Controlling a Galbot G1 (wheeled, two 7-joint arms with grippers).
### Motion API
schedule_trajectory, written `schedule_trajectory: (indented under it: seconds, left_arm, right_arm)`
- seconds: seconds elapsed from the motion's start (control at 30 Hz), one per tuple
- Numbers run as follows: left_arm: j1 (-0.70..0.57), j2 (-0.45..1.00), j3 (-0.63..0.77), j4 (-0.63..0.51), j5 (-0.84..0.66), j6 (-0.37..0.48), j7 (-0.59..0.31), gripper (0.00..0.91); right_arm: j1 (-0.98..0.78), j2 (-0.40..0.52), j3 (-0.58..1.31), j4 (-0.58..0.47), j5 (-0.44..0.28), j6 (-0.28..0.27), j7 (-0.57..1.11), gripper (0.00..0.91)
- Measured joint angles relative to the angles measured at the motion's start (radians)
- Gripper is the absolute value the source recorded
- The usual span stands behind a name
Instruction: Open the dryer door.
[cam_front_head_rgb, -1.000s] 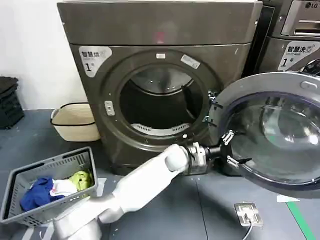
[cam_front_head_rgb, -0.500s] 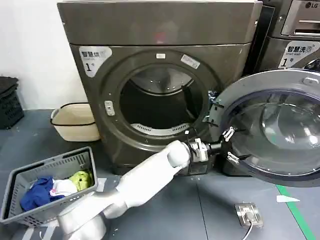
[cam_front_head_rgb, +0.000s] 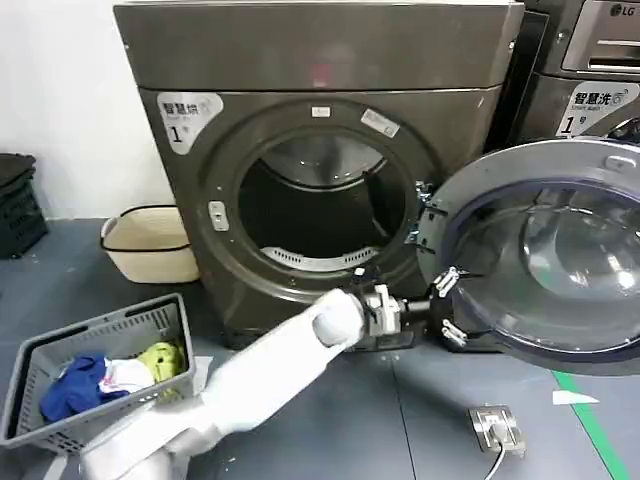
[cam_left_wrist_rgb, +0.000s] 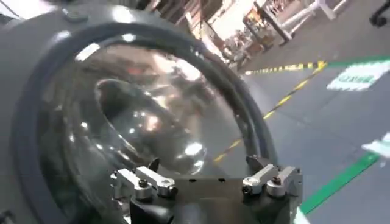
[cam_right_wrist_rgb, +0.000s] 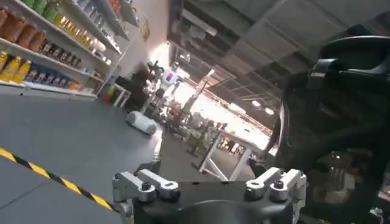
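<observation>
The dryer door (cam_front_head_rgb: 545, 260) is being held swung fully open at the right of the head view, its chrome ring and dark glass turned outward, with the drum opening (cam_front_head_rgb: 320, 205) exposed at centre. The left gripper (cam_front_head_rgb: 446, 305) is being drawn back and lower from the door's lower left rim than half a second ago, its fingers (cam_left_wrist_rgb: 143, 181) spread and released, grasping nothing; the opening is judged essentially done. The right gripper (cam_right_wrist_rgb: 207, 185) is being kept parked, fingers spread and unladen. At lower left, a grey basket (cam_front_head_rgb: 60, 345) is carrying blue, white and yellow-green laundry (cam_front_head_rgb: 105, 372); a cream basket (cam_front_head_rgb: 150, 245) beside the dryer is showing no contents.
</observation>
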Motion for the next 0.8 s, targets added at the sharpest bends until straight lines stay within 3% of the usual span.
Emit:
schedule_trajectory:
  seconds: [0.23,0.47,0.63,0.8]
  left_arm:
    - [0.149,0.199,-0.106,-0.288,-0.129,0.142,-0.058,0.907]
    - [0.348,0.429,-0.335,-0.549,-0.313,0.335,-0.139,0.907]
    - [0.522,0.545,-0.563,-0.673,-0.43,0.506,-0.231,0.907]
    - [0.69,0.612,-0.761,-0.714,-0.572,0.657,-0.367,0.907]
  right_arm:
    - [0.006,0.0,-0.013,-0.001,0.002,0.003,0.0,0.907]
    - [0.013,0.0,-0.044,0.009,0.011,0.003,0.0,0.907]
    - [0.022,0.0,-0.063,0.02,0.019,-0.017,-0.004,0.907]
    - [0.025,0.0,-0.079,0.012,0.024,-0.022,-0.012,0.907]
